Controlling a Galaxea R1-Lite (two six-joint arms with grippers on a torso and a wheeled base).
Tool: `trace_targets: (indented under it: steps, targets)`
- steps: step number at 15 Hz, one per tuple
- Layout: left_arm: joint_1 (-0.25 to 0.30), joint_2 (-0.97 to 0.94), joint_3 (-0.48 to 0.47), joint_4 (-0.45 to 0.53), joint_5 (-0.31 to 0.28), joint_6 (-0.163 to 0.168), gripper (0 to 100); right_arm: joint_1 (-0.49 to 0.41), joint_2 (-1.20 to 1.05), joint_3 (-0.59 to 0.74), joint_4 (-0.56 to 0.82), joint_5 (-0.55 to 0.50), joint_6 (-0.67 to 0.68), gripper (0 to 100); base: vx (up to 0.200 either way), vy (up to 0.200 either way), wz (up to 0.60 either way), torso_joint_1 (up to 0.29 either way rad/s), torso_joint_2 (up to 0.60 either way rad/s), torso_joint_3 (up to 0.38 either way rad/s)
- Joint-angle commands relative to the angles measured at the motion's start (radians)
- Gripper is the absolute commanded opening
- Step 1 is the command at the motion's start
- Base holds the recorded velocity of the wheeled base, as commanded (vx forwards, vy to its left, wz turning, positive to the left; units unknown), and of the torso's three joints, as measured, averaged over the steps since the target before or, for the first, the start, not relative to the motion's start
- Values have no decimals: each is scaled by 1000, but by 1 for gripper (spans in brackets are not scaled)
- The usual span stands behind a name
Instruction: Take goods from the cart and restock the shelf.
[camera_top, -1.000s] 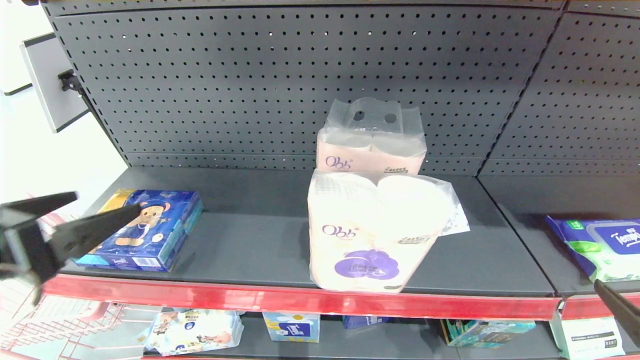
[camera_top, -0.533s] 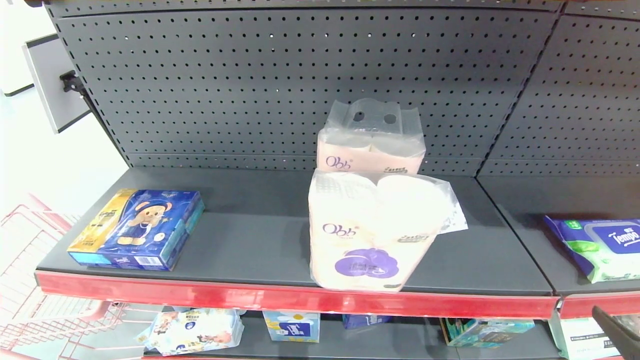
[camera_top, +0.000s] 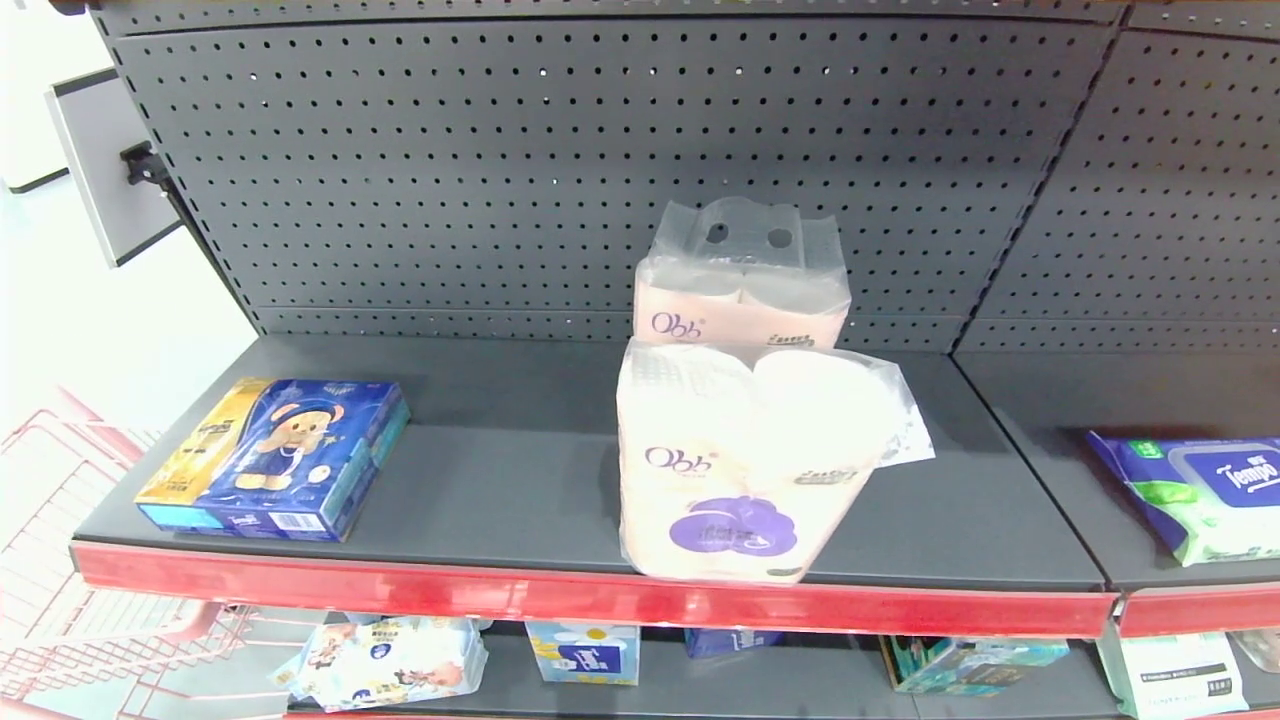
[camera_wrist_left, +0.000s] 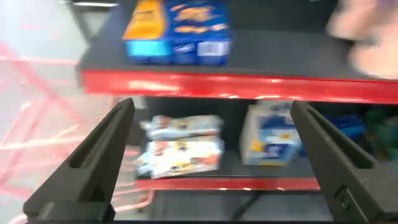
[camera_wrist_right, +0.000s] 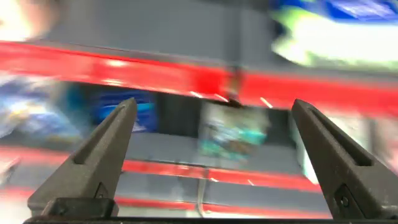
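At shelf (camera_top: 500, 480) front, roll pack (camera_top: 740, 460) upright

A grey, white-edged panel (camera_top: 103, 165) sits tilted on a black bracket (camera_top: 141, 163) at far left

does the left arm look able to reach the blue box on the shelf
Probably yes. The left gripper is open and faces the shelf front, and the blue box lies at the front edge with nothing before it; the arm must rise.

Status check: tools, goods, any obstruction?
Left tool open, empty. Right tool open, empty. Blue box, front roll pack, rear roll pack on shelf; cart at left. Front roll pack at shelf lip.
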Motion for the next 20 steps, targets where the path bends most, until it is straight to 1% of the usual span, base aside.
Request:
trace_targets:
  steps: [1,2,3,4,5,6,7,8,9,10,11,12,13,14,15,16,17,20]
  targets:
    - [1,-4,166,-123,274,0,100,22,-111,0,66,-86,41,100,0,0,0,0,0,0]
    - [1,-4,218,-244,301,-16,100,23,-110,4,63,-72,35,100,0,0,0,0,0,0]
    - [1,-4,253,-323,217,-21,100,30,-113,4,46,-47,38,100,0,0,0,0,0,0]
    - [1,-4,267,-345,88,-19,100,46,-123,4,46,-18,37,100,0,0,0,0,0,0]
    - [1,-5,269,-347,-12,-16,100,109,-143,4,44,-4,30,100,0,0,0,0,0,0]
    - [1,-5,269,-347,-39,-23,100,112,-143,4,44,-4,30,100,0,0,0,0,0,0]
    - [1,-4,269,-347,-49,-24,100,103,-148,4,44,-4,32,100,0,0,0,0,0,0]
    - [-22,-5,267,-347,-50,-27,100,100,-156,4,46,-4,32,100,0,0,0,0,0,0]
    - [-88,-1,267,-347,-49,-27,100,97,-162,4,46,-4,33,100,0,0,0,0,0,0]
    - [-136,-1,267,-345,-46,-27,100,95,-171,4,46,-4,33,100,0,0,0,0,0,0]
    - [-167,-7,265,-343,-24,-27,100,86,-186,4,46,-4,37,100,0,0,0,0,0,0]
    - [-162,-7,265,-342,-12,-24,100,85,-192,4,46,-6,38,100,0,0,0,0,0,0]
    - [-167,-7,267,-343,85,-16,100,85,-194,4,46,-9,38,100,0,0,0,0,0,0]
    - [-174,-7,275,-325,166,-10,100,85,-194,4,46,-9,37,100,0,0,0,0,0,0]
    - [-177,-7,275,-316,165,-4,100,85,-194,4,46,-9,33,100,0,0,0,0,0,0]
    - [-177,-7,275,-316,154,10,100,85,-194,4,46,-9,33,100,0,0,0,0,0,0]
    - [-179,-7,275,-316,151,14,100,85,-194,4,46,-9,37,100,0,0,0,0,0,0]
    - [-179,-7,275,-316,151,7,100,85,-194,4,46,-10,38,100,0,0,0,0,0,0]
